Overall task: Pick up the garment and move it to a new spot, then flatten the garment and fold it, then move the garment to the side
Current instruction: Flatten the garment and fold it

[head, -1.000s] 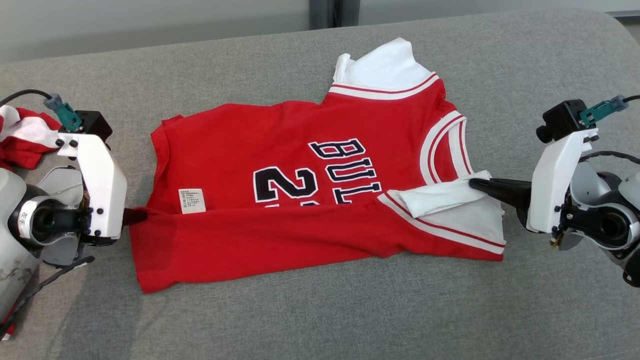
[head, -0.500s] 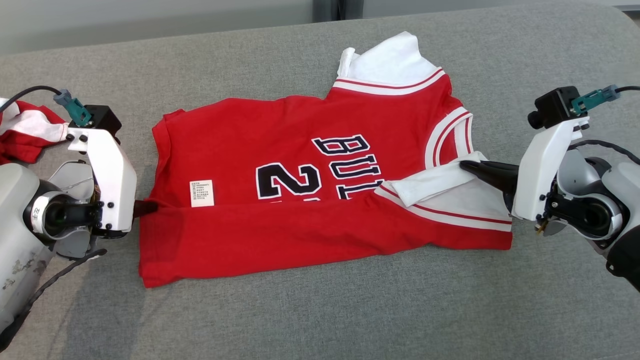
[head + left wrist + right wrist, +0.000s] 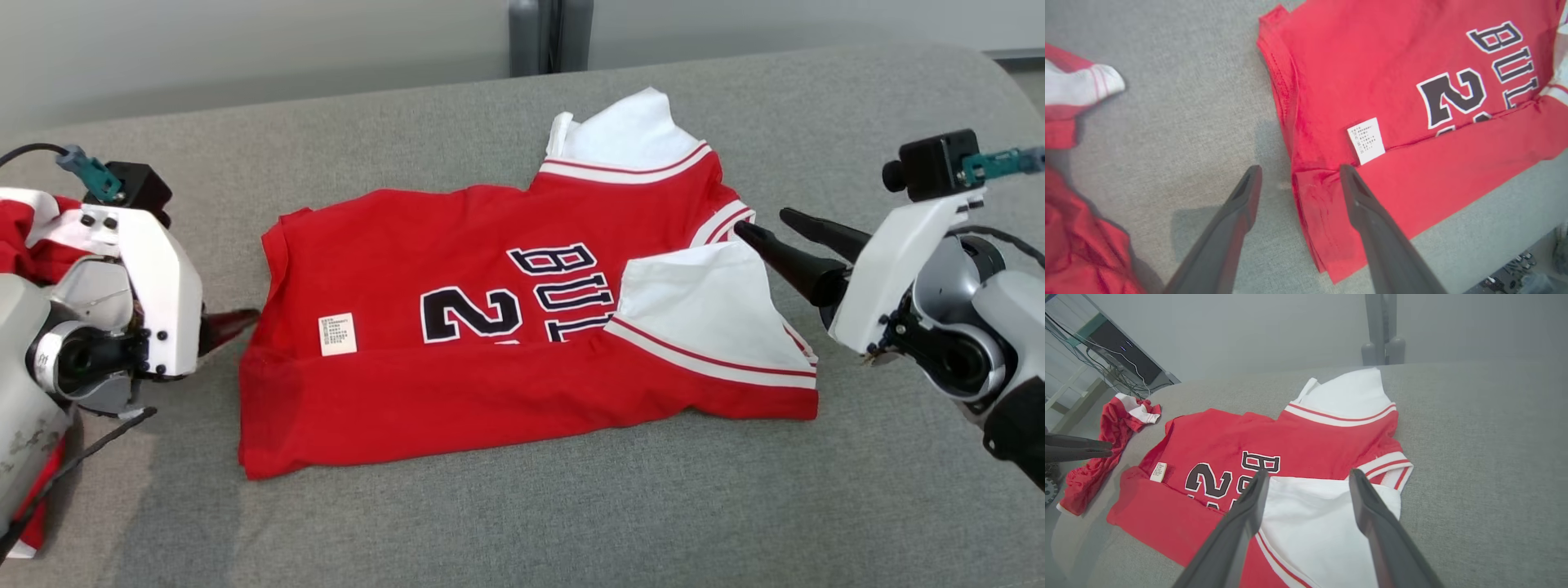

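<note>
The garment (image 3: 457,269) is a red jersey with dark lettering and white sleeves, lying flat on the grey cushion with its near long edge folded over. My left gripper (image 3: 245,317) hovers at the garment's left edge, and the left wrist view shows this gripper (image 3: 1300,167) open, astride the folded corner of the garment (image 3: 1392,81). My right gripper (image 3: 761,220) is open just off the right side, above the white sleeve. In the right wrist view its gripper (image 3: 1308,473) spreads over that sleeve of the garment (image 3: 1229,437). Neither holds anything.
A second crumpled red and white cloth (image 3: 33,237) lies at the far left behind my left arm. The grey cushion (image 3: 571,506) has free room in front and to the right. A dark post (image 3: 551,37) stands behind it.
Both grippers have opened and let go of the garment's folded edge. The white sleeve has dropped flat. My right gripper has risen and drawn back; the camera has shifted slightly.
</note>
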Robot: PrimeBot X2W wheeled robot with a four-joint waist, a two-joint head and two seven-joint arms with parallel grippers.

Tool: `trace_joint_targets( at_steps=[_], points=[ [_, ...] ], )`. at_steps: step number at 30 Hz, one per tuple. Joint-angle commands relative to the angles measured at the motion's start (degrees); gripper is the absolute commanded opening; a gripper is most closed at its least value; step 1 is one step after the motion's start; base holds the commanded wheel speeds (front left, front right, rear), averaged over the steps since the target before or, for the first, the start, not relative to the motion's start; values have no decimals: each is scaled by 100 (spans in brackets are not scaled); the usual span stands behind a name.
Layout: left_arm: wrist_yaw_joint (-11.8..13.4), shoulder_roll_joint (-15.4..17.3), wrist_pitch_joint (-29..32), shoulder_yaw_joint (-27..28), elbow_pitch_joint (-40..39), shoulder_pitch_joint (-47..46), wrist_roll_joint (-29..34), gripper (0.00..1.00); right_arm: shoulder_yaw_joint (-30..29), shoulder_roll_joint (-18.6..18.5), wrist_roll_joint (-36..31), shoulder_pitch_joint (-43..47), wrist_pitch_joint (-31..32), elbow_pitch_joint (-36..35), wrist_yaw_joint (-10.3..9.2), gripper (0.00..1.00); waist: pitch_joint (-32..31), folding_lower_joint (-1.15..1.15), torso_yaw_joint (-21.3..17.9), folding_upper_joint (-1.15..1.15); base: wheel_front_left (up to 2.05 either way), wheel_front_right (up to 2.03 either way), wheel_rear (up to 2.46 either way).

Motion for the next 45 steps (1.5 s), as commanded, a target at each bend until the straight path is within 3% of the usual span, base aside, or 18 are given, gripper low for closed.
trace_joint_targets(
  at_steps=[1,6,14,19,20,22,29,34,45],
  points=[
    [-29,71,-126,6,-24,81,128,100,-7,-57,-86,132,-154,-39,2,100,-94,0,-17,0,0,0,0],
    [56,171,-1225,240,-444,602,215,100,-105,-305,-300,623,-1240,-38,2,100,-414,0,3,0,0,0,0],
    [651,360,-2904,465,-1211,1562,675,100,-415,-415,-578,1391,-2431,80,2,100,-712,0,45,0,0,0,0],
    [1308,266,-4080,624,-1618,2287,963,100,-860,-190,-755,2009,-2640,95,2,100,-754,0,24,0,0,0,0],
    [1308,266,-4080,624,-1618,2287,963,100,-860,-190,-755,2009,-2640,95,2,100,-754,0,24,0,0,0,0],
    [1667,132,-4689,718,-1762,2732,1038,100,-1119,12,-871,2337,-2657,161,3,100,-762,0,18,0,0,0,0],
    [2187,-175,-5654,882,-1783,3447,1118,100,-1689,407,-1194,2926,-2656,359,3,100,-770,0,29,0,0,0,0],
    [2286,-456,-5914,925,-1685,3789,1066,100,-1742,639,-1233,3122,-2637,627,3,100,-755,0,65,0,0,0,0],
    [1964,-888,-5719,683,-748,3472,1061,100,-1718,956,-1101,2804,-2083,1310,3,100,-622,0,171,0,0,0,0]
  ],
)
